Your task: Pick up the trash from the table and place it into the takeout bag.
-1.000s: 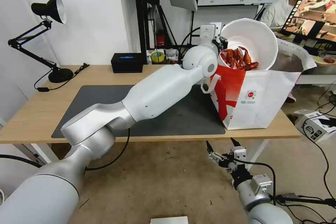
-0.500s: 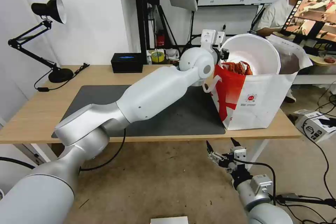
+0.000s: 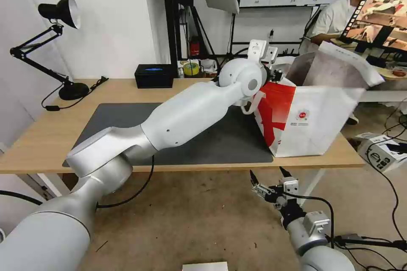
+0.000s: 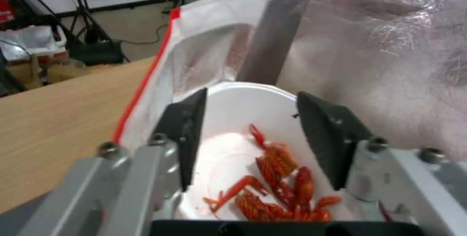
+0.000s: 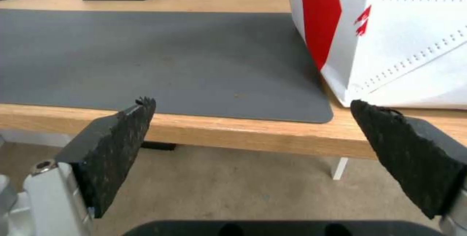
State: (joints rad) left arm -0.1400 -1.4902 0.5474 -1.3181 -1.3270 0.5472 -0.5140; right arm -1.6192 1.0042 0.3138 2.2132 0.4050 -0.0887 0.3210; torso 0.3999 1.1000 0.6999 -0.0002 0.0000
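With its pads spread apart above the white bowl of red shells, which sits inside the large white takeout bag with a red panel on the light-wood table, the left gripper has evidently let go; retreat looks next. The right gripper hangs apart below the table edge.

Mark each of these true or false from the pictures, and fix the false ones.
1. The bowl is inside the bag. True.
2. The left gripper is clamped on the bowl's rim. False: its pads stand apart, with the bowl beyond them.
3. The right gripper hangs open below the table edge. True.
4. The bowl is empty. False: red shells lie in it.
5. The bag lies flat on the mat. False: it stands upright.
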